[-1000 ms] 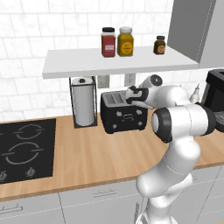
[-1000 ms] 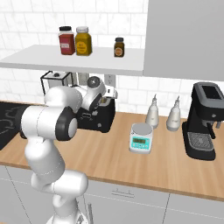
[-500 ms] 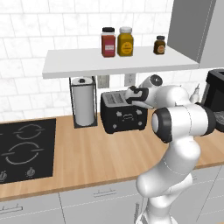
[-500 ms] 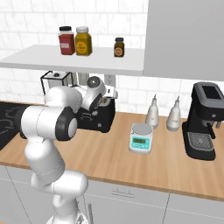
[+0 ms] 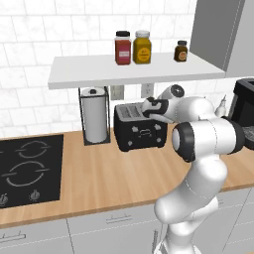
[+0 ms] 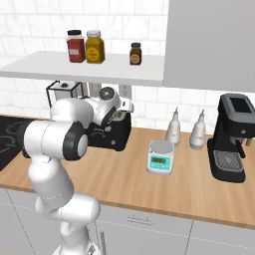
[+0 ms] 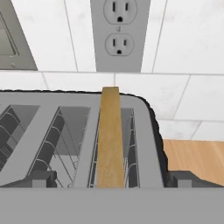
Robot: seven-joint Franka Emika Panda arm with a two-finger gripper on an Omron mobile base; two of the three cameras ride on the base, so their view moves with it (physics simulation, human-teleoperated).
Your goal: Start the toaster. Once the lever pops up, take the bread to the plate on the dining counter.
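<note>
The black toaster (image 5: 140, 131) stands on the wooden wall counter under the shelf, and it also appears in the right base view (image 6: 112, 137). In the hand view I look down on its silver-rimmed slots (image 7: 65, 140). The brown bread (image 7: 109, 135) stands on edge in the right-hand slot, its top sticking out. My gripper (image 7: 111, 180) is open just above the toaster's top, with one fingertip on each side of the bread and neither touching it. From the base it hangs over the toaster's right end (image 5: 151, 106). The plate and the dining counter are out of view.
A paper towel roll (image 5: 95, 115) stands left of the toaster and a stove top (image 5: 25, 168) lies further left. The shelf (image 5: 134, 69) with jars hangs close overhead. To the right stand a kitchen scale (image 6: 160, 157), two bottles (image 6: 174, 127) and a coffee machine (image 6: 234, 137). A wall outlet (image 7: 119, 33) sits behind.
</note>
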